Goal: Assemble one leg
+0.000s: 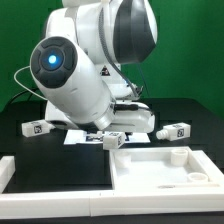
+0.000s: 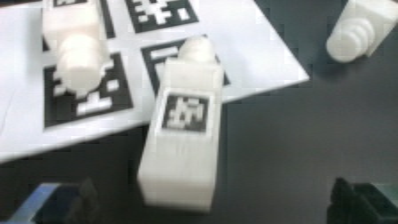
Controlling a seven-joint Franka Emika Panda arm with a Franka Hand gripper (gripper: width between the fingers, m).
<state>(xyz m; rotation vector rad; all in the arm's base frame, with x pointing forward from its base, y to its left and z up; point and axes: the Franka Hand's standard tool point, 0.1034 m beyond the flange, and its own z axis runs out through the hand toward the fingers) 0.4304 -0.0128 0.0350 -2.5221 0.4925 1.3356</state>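
Note:
In the wrist view a white leg (image 2: 183, 135) lies on its side with its black-and-white tag up, half on the marker board (image 2: 267, 55) and half on the dark table. My gripper (image 2: 210, 205) is open, its dark fingertips (image 2: 54, 205) wide apart on either side of this leg's near end, not touching it. A second leg (image 2: 80, 55) lies on the marker board and a third (image 2: 361, 30) on the table beyond. In the exterior view, legs show under the arm (image 1: 115, 140), at the left (image 1: 38, 127) and at the right (image 1: 177, 130); the arm hides the gripper.
The large flat white panel with raised rim (image 1: 165, 165) lies at the front on the exterior view's right. A white strip (image 1: 8, 172) borders the black table mat at the exterior view's left. The arm's body fills the middle of the exterior view.

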